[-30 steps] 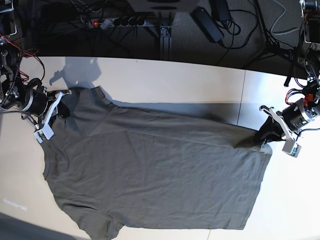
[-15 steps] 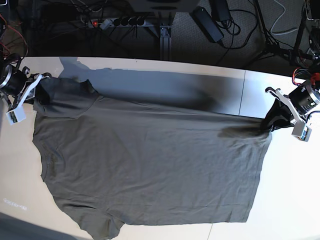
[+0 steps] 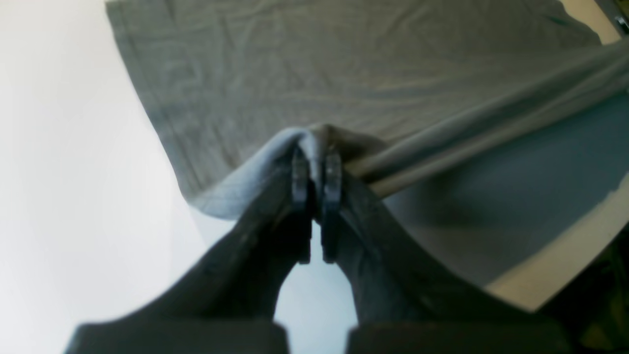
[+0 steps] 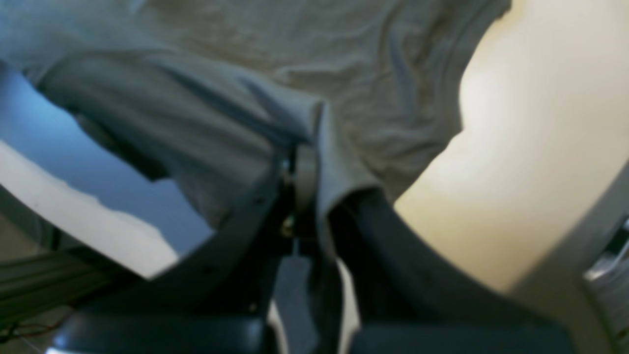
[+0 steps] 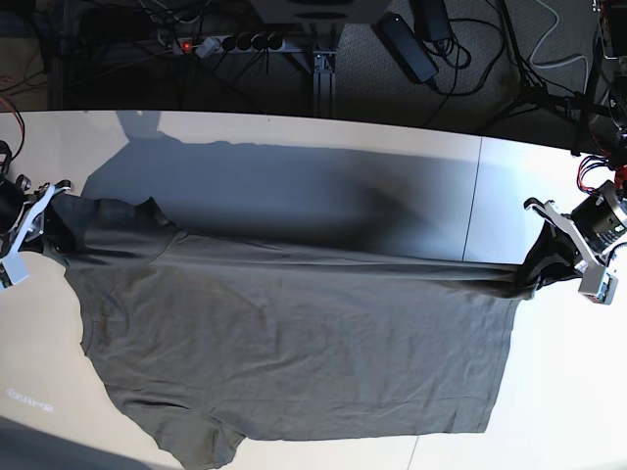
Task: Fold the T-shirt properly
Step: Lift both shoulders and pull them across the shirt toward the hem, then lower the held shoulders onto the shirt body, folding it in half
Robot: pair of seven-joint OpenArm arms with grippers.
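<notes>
Base view gives you the T-shirt spread across the pale desk, with its far edge pulled into a taut, nearly straight line between your two end effectors. Your right end effector sits at the desk's left edge in this view, pinching the cloth at the shoulder and sleeve end; your left end effector sits near the right edge, pinching the hem corner. You have a broad strip of bare desk behind the stretched edge, partly under the shirt's shadow, up to the back rim where the power strip and cables lie on the floor beyond. To the right of the hem there is bare desk as well. At the near side the lower sleeve reaches almost to the frame's bottom edge, so you see little room there.

Left wrist view shows your left end effector with its fingers nearly together, a bunched fold of the T-shirt clamped between them, and a tight ridge of cloth running off to the upper right. Right wrist view is blurred, yet you can see your right end effector closed narrow on a fold of the T-shirt that drapes over the fingers.

The cloth is dark olive-grey, flat over most of its body with fine shallow wrinkles, and lifted only along the held edge.
</notes>
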